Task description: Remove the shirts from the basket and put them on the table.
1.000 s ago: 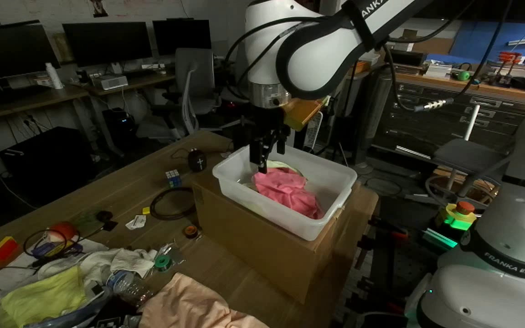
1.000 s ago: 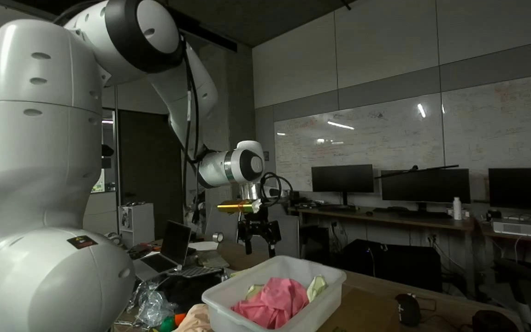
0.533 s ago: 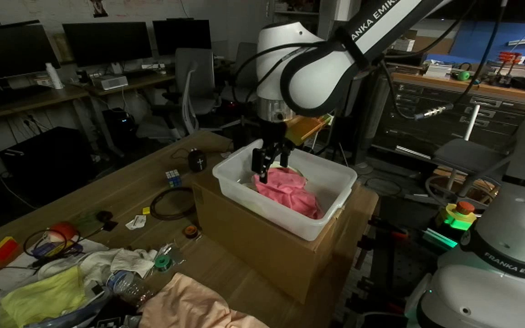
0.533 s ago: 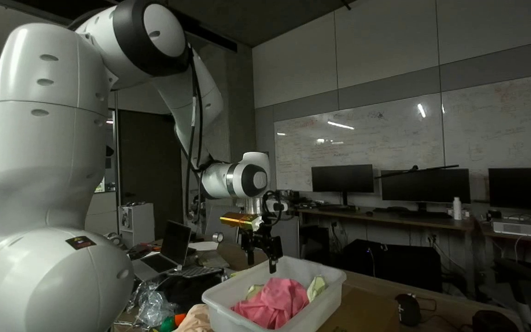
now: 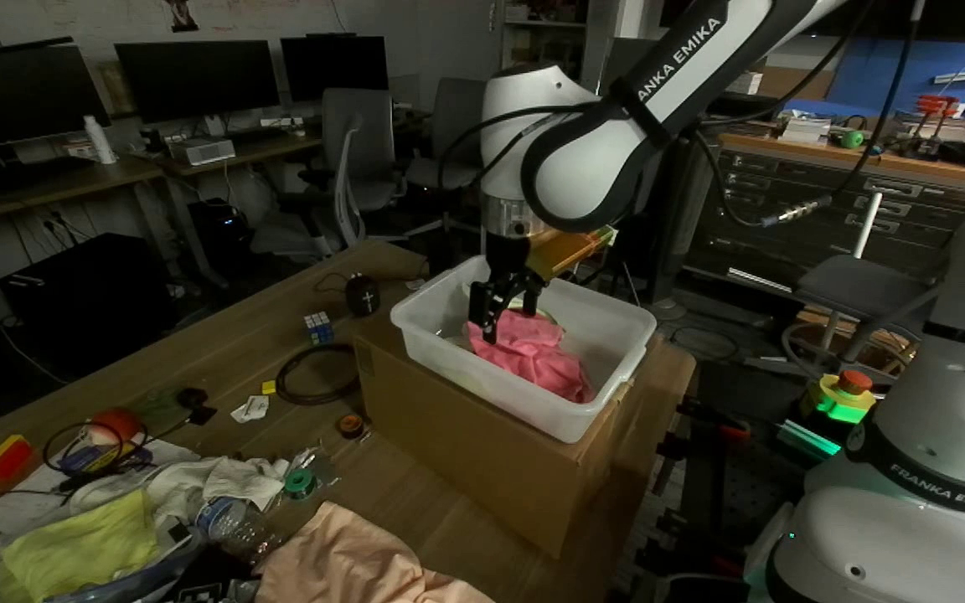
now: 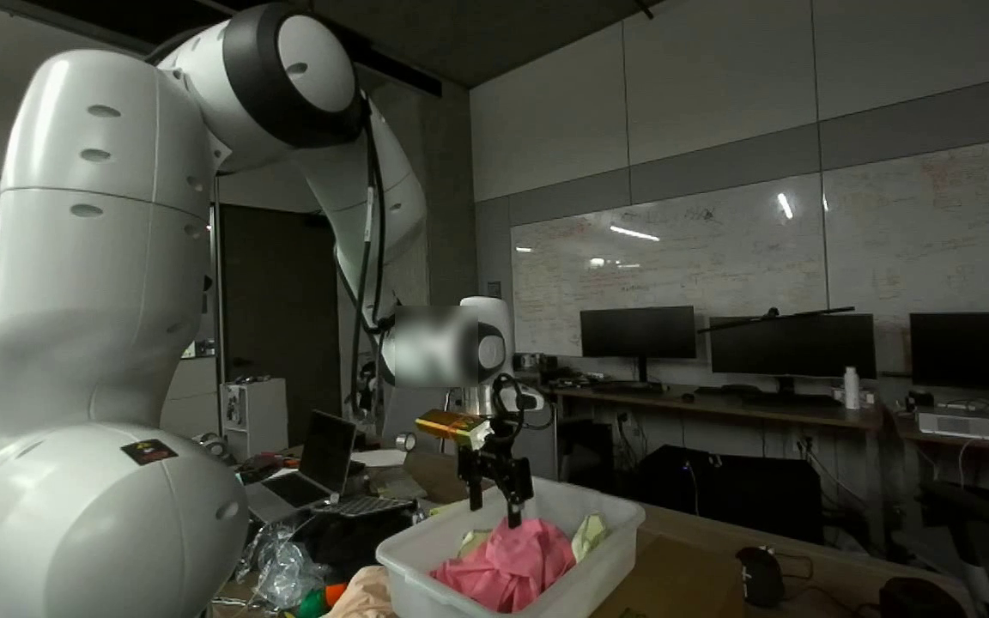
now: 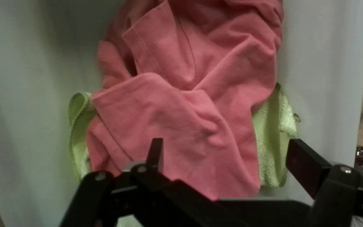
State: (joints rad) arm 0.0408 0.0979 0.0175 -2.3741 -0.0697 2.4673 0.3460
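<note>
In an exterior view, "FRANKA EMIKA" on black base band (image 5: 943,486); "ANKA EMIKA", start covered, on forearm (image 5: 683,54). Whiteboard (image 6: 683,270) scribbles, small arm sticker (image 6: 149,451): unreadable.

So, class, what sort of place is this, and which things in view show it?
Most likely a robotics lab or technical office: there is a large robot arm, several dark monitors in a row, and a wide whiteboard with faint writing behind them.
</note>
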